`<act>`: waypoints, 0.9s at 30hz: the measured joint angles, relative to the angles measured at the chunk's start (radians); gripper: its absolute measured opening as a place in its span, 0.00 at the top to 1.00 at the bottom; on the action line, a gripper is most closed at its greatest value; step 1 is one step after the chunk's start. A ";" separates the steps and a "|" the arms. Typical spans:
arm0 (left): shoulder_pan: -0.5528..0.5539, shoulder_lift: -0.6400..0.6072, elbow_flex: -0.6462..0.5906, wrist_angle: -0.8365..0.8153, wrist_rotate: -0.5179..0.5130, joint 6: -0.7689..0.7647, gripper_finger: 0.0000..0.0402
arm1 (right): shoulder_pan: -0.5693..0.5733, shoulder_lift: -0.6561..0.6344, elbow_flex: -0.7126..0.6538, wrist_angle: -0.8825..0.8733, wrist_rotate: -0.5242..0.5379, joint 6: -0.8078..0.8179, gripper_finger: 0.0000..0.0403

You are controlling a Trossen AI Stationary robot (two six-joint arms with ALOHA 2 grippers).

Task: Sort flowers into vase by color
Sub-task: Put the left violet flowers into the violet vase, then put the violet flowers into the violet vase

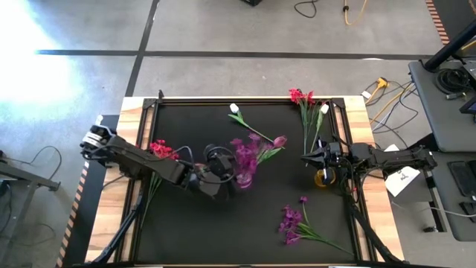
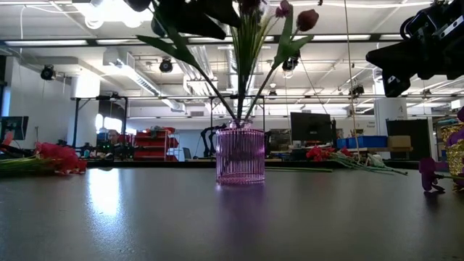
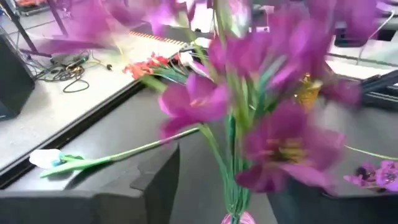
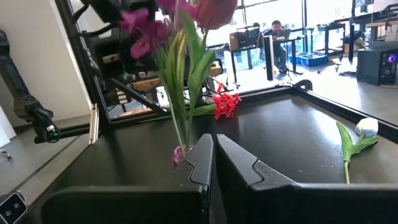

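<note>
No legible text or labels

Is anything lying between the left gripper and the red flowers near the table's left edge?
Nothing visible: only bare black mat lies between the left gripper at the pink vase and the red flowers, beside its own arm.

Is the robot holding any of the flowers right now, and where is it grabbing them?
No. The left tool is open by the purple flowers in the pink vase; the right tool is shut and empty.

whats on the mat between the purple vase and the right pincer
In the high view, only the leaning pink bloom and its leaf overhang the gap from the purple vase to the right pincer. Otherwise the black mat there is bare.
</note>
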 joint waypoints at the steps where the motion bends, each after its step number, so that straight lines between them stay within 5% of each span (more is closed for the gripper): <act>1: -0.001 -0.011 0.000 -0.011 0.003 0.006 0.49 | 0.000 0.000 0.000 0.000 0.000 0.000 0.97; 15: -0.057 -0.179 0.041 -0.001 0.057 0.171 0.43 | 0.000 0.000 0.000 0.000 0.000 0.000 0.97; 27: -0.082 -0.229 0.001 -0.005 -0.031 0.172 0.43 | 0.000 0.000 0.000 0.000 0.000 0.000 0.97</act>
